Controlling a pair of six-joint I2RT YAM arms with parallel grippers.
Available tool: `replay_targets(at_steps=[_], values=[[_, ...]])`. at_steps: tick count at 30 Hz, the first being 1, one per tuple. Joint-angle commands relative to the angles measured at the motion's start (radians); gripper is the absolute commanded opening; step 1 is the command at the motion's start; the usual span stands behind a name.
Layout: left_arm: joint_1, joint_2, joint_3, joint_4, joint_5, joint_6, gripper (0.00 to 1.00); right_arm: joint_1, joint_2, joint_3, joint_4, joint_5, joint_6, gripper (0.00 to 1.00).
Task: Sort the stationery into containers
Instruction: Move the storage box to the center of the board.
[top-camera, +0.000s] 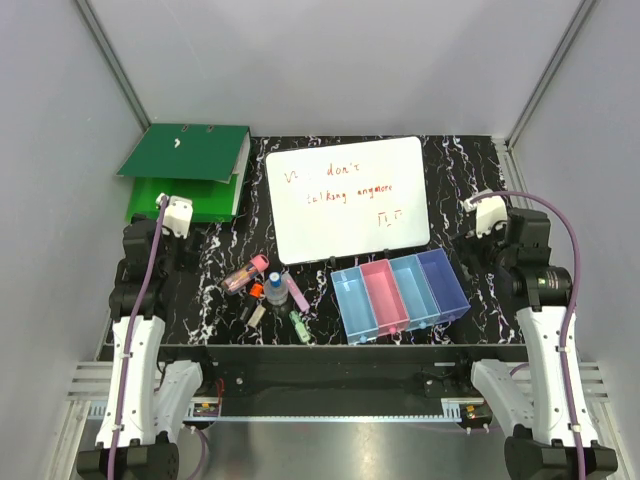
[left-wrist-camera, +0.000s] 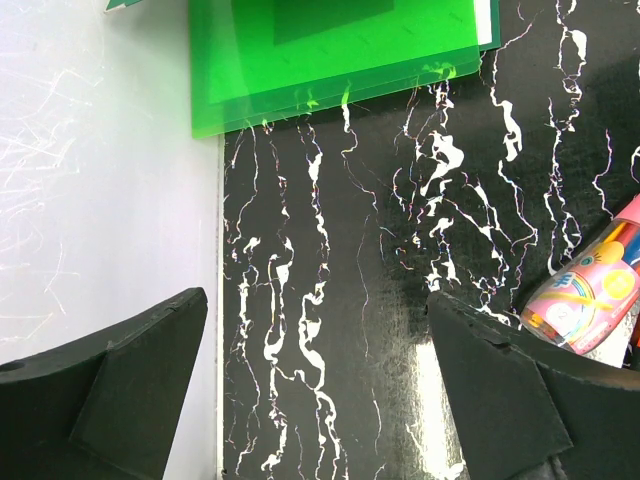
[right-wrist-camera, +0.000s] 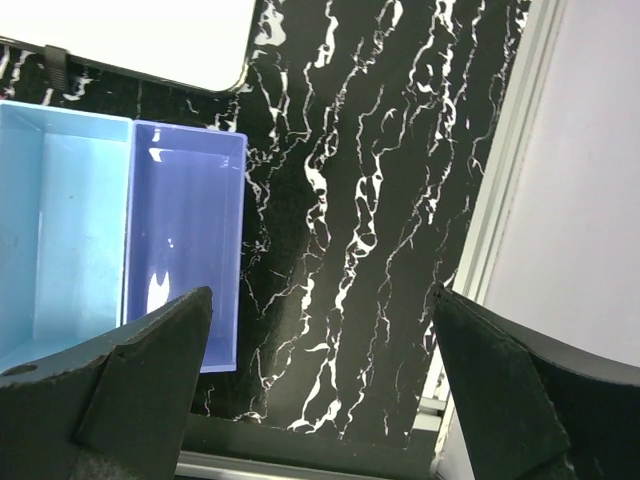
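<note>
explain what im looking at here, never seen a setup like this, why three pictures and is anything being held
It is one moment seen by three cameras. The overhead view shows two robot arms bolted at the near edge of a black marbled table. The other two views come from a camera on each wrist, looking past that arm's own dark fingers.

The left tool and the right tool both stand wide open over bare table, holding nothing.

On the table lie a green ring binder, a whiteboard with red writing, a row of four joined bins in blue, pink, blue and purple, all seemingly empty, and a small pile of stationery. The left wrist view catches its pink tube at the edge.
</note>
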Motion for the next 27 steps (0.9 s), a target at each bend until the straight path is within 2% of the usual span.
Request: replay_targets(at_steps=[1, 5, 7, 10, 11, 13, 17, 20, 24, 27], values=[[0.004, -0.005, 0.015, 0.025, -0.002, -0.011, 0.99, -0.003, 0.019, 0.03, 0.046, 0.052, -0.001, 1.0], [0.004, -0.028, 0.017, 0.033, 0.03, 0.017, 0.99, -0.003, 0.086, 0.087, 0.06, 0.17, 0.057, 1.0], [0.004, -0.025, 0.021, 0.036, 0.036, 0.02, 0.99, -0.003, 0.102, 0.102, 0.033, 0.161, 0.071, 1.0], [0.004, -0.013, 0.024, 0.03, 0.049, 0.043, 0.99, -0.003, 0.117, 0.137, -0.05, 0.034, 0.043, 1.0], [0.004, -0.006, 0.026, 0.025, 0.056, 0.066, 0.99, -0.003, 0.125, 0.156, -0.079, -0.069, 0.021, 1.0], [0.004, -0.009, 0.026, 0.007, 0.099, 0.092, 0.99, -0.003, 0.157, 0.174, -0.139, -0.17, -0.013, 1.0], [0.004, -0.026, 0.021, -0.013, 0.182, 0.161, 0.99, 0.004, 0.232, 0.191, -0.113, -0.291, 0.025, 1.0], [0.002, -0.023, 0.027, -0.023, 0.21, 0.181, 0.99, 0.017, 0.321, 0.209, -0.08, -0.281, 0.046, 1.0], [0.002, -0.017, 0.021, -0.029, 0.219, 0.212, 0.99, 0.131, 0.404, 0.214, -0.018, -0.224, 0.071, 1.0], [0.002, -0.017, 0.008, -0.033, 0.24, 0.25, 0.99, 0.165, 0.471, 0.22, 0.031, -0.199, 0.083, 1.0]])
